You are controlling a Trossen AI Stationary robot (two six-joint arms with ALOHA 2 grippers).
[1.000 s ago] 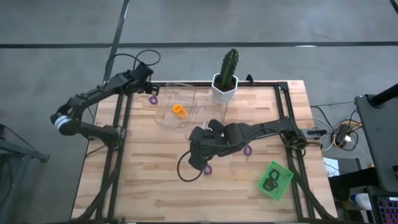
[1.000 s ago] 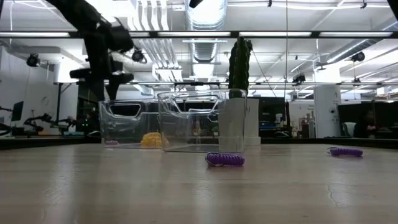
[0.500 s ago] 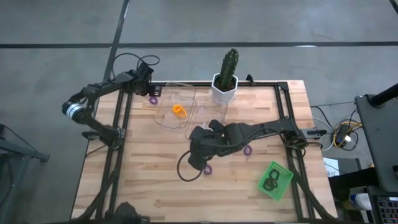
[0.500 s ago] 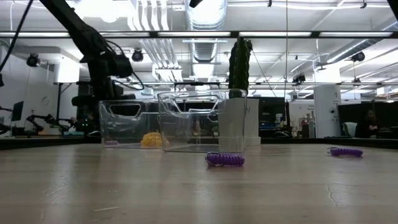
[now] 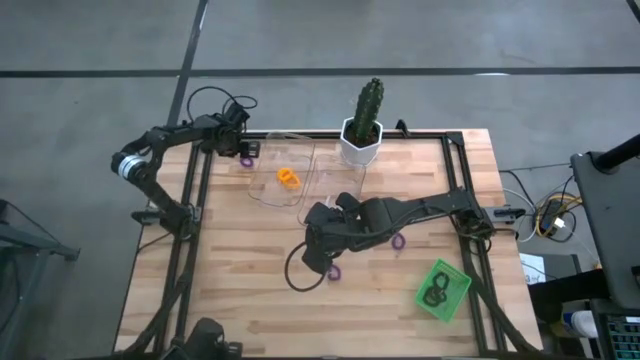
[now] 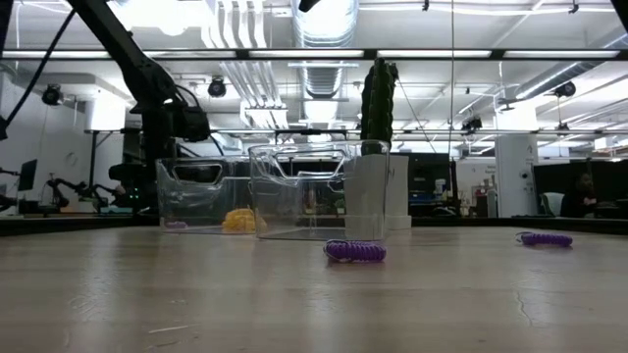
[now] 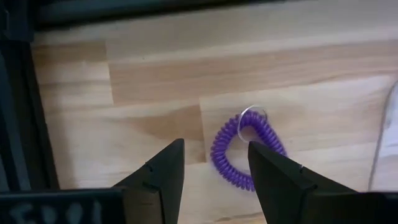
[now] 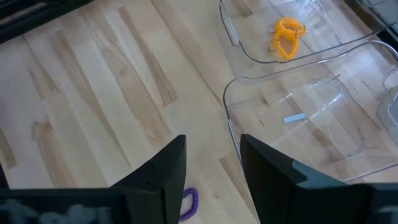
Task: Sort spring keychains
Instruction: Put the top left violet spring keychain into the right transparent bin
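A pale butcher-block table (image 5: 230, 270) of long wooden planks sits in a black metal frame. At its far left corner the left arm, dark and jointed, reaches in from the left, elbow bent outside the frame. The left gripper (image 7: 214, 163) hangs above a purple spring keychain (image 7: 245, 149), a glossy plastic coil bent into a loop with a small silver ring; its two flat black fingers (image 7: 163, 171) stand spread apart, holding nothing, with the coil on the wood between and just beyond them.

To the right, two clear, rounded plastic bins stand side by side. The left bin (image 5: 262, 172) holds an orange spring keychain (image 5: 288, 178), a crumpled coil. The right bin (image 8: 298, 124) holds only a small pale scrap.

Right of the bins, at the far edge, a green ribbed cactus (image 5: 368, 108) stands upright in a white faceted pot.

Mid-table, the right arm stretches leftward from the right side. The right gripper (image 8: 211, 163) hovers with fingers spread and empty, above a second purple keychain (image 5: 333, 271). A third purple coil (image 5: 398, 241) lies just beside the arm.

Near the right front corner, a green tray (image 5: 455, 285) holds black keychains (image 5: 433, 293).
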